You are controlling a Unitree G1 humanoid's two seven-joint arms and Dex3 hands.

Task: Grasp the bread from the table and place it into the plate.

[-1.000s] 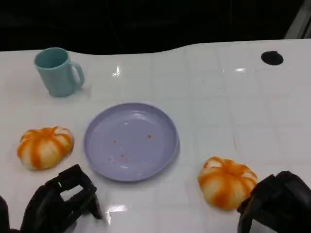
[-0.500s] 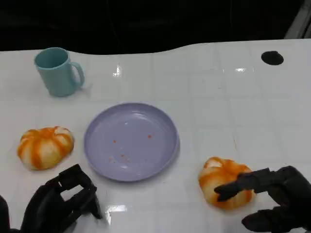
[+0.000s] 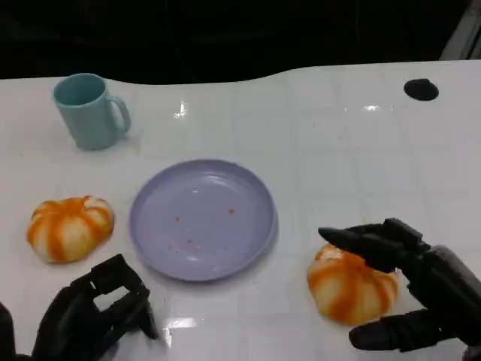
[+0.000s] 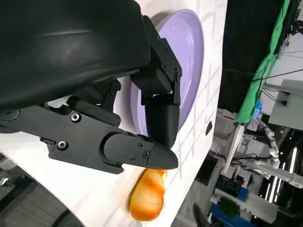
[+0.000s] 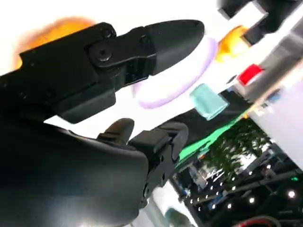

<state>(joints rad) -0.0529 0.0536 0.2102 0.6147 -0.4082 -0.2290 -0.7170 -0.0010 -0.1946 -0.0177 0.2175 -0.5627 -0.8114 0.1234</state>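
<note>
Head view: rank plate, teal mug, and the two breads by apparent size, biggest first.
1. Purple plate
2. Right bread and left bread, which look alike; fingers partly cover the right one.
3. Teal mug, farther from camera, so unsure.

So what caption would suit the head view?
Right hand spread open around a bread roll beside the plate.

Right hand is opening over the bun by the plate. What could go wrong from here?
1. The right hand has fingers spread above and beside the near bread but no grip yet; closing off-centre could push the round bun sideways.
2. That bread sits close to the plate rim, so a nudge might knock the plate.
3. A second bread lies by the left hand; any left arm motion may bump it.
</note>
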